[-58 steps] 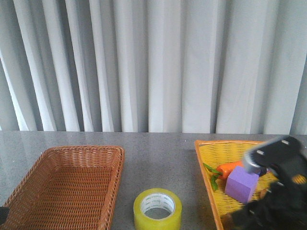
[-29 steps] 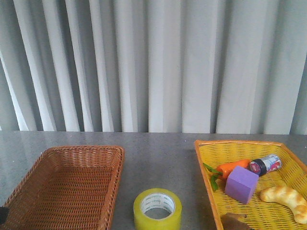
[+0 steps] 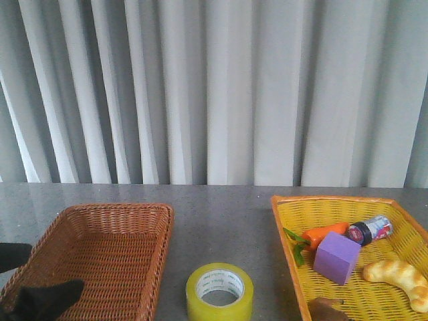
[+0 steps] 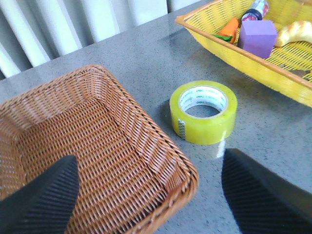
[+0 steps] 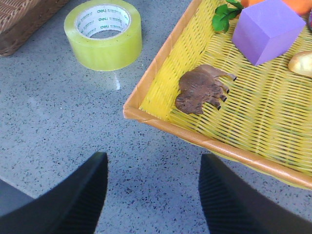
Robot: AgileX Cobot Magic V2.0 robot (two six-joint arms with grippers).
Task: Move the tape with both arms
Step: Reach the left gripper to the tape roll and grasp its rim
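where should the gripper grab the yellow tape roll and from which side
Probably from straight above. The tape lies flat on the table with its core hole facing up, standing free between the brown basket and the yellow basket. Either span its outer wall with two fingers, or drop one into the hole and pinch the wall.

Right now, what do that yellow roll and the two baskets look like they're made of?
The tape: glossy translucent yellow plastic film on a white printed core, probably cardboard. The brown basket: woven wicker or rattan, matte. The yellow basket: similar weave, dyed or perhaps plastic.
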